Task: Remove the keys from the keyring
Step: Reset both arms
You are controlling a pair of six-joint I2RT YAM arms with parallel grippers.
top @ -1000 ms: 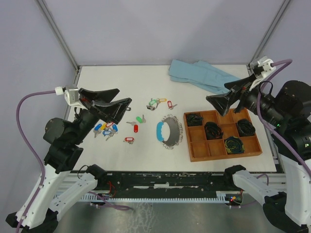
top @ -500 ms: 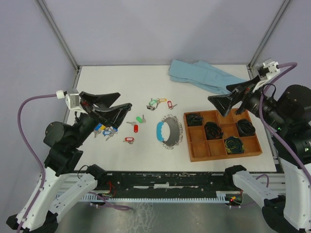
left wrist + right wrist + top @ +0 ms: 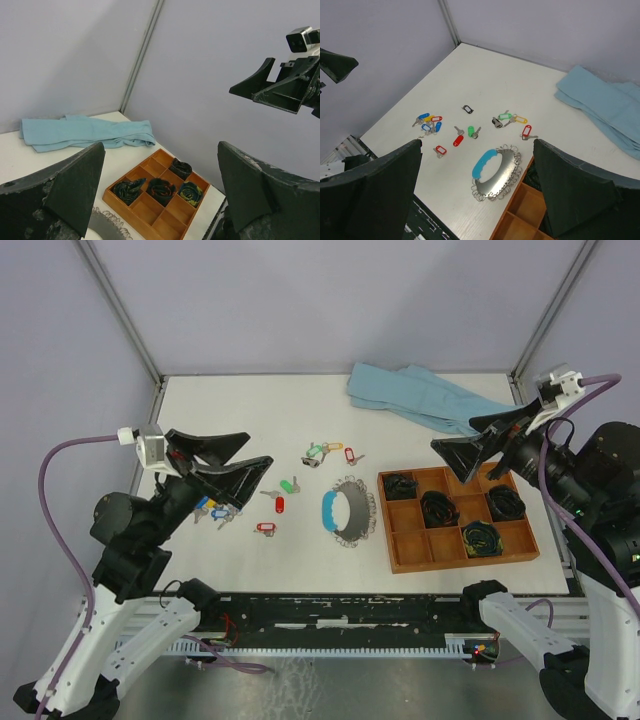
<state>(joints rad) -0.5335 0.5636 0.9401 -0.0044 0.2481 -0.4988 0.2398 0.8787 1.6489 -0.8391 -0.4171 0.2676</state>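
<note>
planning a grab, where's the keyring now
Top view: the keyring lies near centre, just left of the wooden tray, loose keys to its left.

Lab test cell: white table (image 3: 250, 410), plain walls (image 3: 300, 300).

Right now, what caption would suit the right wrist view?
Open right gripper above scattered tagged keys, the blue-handled keyring and a blue cloth on the white table.
</note>
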